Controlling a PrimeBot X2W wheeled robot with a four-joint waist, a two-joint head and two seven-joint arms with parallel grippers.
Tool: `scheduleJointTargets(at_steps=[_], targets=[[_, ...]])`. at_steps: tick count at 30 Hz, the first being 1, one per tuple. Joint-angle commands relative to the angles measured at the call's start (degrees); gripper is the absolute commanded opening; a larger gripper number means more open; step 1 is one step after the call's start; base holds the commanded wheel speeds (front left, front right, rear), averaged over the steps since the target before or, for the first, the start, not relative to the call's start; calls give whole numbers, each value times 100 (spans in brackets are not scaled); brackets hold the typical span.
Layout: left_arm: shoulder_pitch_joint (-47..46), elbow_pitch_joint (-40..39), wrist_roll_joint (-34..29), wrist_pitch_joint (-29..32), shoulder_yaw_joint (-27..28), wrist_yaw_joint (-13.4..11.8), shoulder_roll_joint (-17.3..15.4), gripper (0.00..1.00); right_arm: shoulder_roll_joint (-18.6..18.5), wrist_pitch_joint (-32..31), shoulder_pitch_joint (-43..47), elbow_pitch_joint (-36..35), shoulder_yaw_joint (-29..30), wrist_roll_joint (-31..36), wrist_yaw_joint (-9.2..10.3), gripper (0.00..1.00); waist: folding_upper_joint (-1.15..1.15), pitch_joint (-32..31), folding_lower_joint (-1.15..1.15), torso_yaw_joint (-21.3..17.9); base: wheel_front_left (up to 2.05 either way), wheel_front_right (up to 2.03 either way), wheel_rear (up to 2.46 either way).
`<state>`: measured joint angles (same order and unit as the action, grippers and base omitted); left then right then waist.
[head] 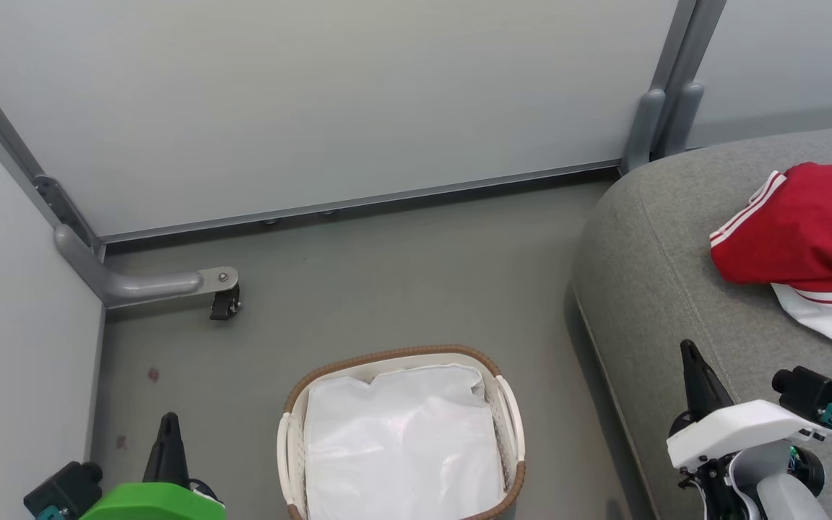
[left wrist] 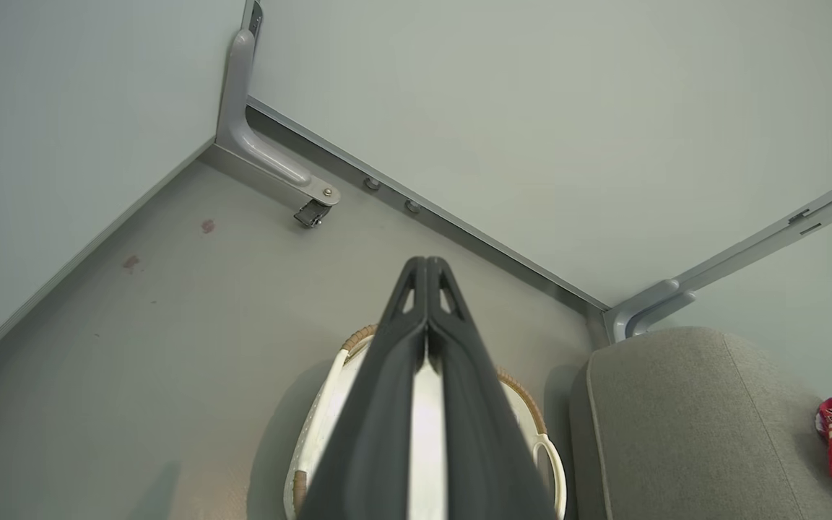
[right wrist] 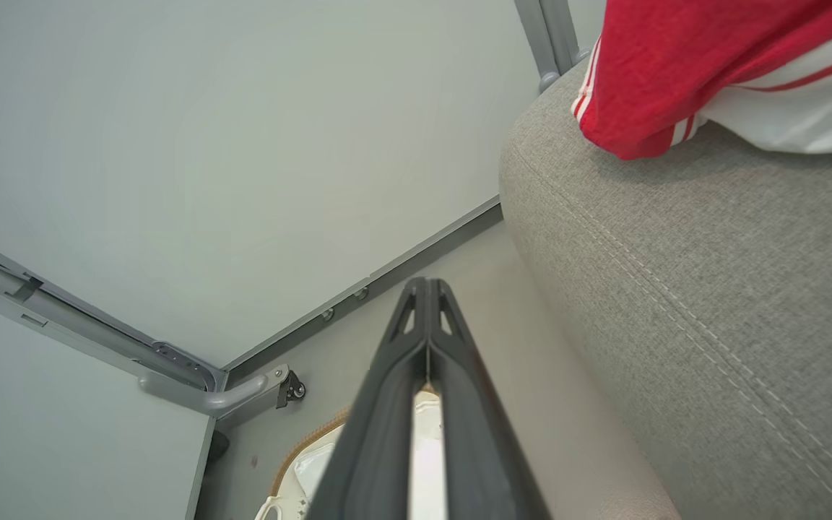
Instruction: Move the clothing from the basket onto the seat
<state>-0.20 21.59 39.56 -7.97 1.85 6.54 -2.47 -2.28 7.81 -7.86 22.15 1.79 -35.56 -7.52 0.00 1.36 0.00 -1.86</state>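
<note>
Red clothing [head: 806, 231] lay on grey seat [head: 647, 303] at rt, basket [head: 394, 355] stood on floor [head: 387, 274] w/ white liner sheet [head: 401, 440] inside, left gripper [head: 169, 421] fingers together, beside basket, right gripper [head: 690, 350] fingers together, over seat edge, both empty

Pale partition walls [head: 315, 108], grey floor [head: 401, 274], caster foot [head: 224, 307].

The clothing [head: 799, 231] was bright red with thin white stripes and a white part lined in red. The basket [head: 401, 355] was white with a brown woven rim; its liner [head: 401, 440] was plain white. The seat [head: 647, 289] was flecked grey with pale stitching. The floor [head: 387, 274] was dull grey. The left gripper [head: 169, 419] and right gripper [head: 688, 348] were black.
</note>
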Motion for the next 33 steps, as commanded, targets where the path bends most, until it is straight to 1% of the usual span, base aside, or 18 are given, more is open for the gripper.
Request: scheduleJointTargets(at_steps=[1, 16, 33], targets=[[-190, -113, 204, 52, 42, 16, -28, 0, -33, -46, -38, -122, 38, -222, 0, 0, 0, -2, 0, 3, 0, 0, 0], [-296, -264, 1317, 360, 137, 38, -35, 0, -43, -351, 9, -282, 135, -1420, 1, 0, 0, -20, 0, 31, 0, 0, 0], [-391, -402, 2380, 653, 232, 57, -42, 0, -53, -643, 58, -432, 231, -2560, 2, 0, 0, -40, 0, 63, 0, 0, 0]])
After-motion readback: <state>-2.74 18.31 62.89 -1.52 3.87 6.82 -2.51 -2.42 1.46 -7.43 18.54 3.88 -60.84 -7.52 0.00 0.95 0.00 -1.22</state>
